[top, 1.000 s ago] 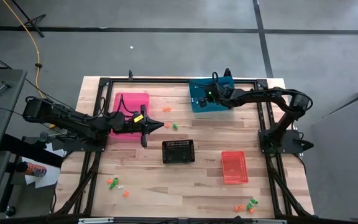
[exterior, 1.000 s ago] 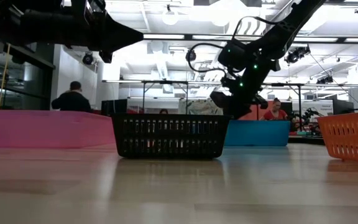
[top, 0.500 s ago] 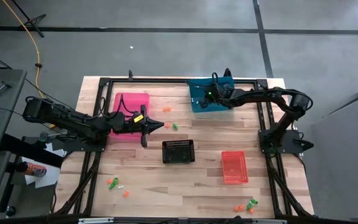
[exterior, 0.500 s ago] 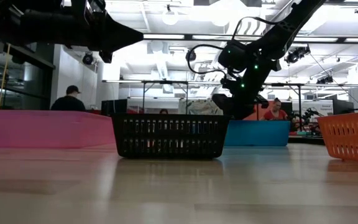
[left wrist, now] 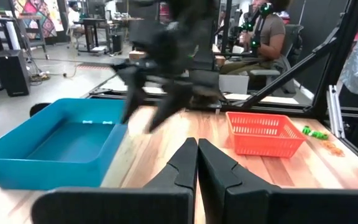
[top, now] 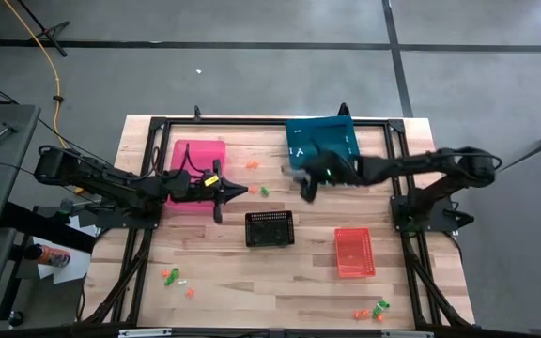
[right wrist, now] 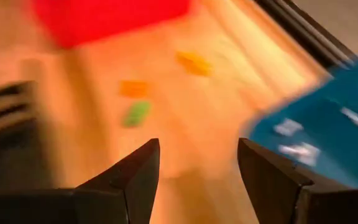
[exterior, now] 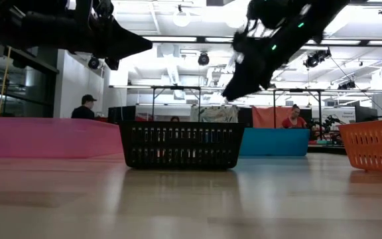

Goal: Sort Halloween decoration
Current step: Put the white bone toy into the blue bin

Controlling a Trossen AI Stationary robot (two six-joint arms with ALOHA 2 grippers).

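Pale wood-plank tabletop (top: 224, 272). The right gripper (top: 302, 185), fingers apart and empty, hangs beside the smooth teal bin (top: 321, 141). Left gripper (top: 238, 191), tapered fingers together. Tiny orange and green trinkets (top: 257, 187) lie scattered between them.

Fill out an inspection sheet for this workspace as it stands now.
Surface: wooden table, black frame rails.
Job's things: trinkets mid-table; more at front left and front right; white ones in blue bin.
Clutter: pink bin, black basket, red basket.
Grippers: left gripper shut, beside pink bin; right gripper open, off blue bin.
Cables: yellow cable on floor.
Surroundings: people seated behind.
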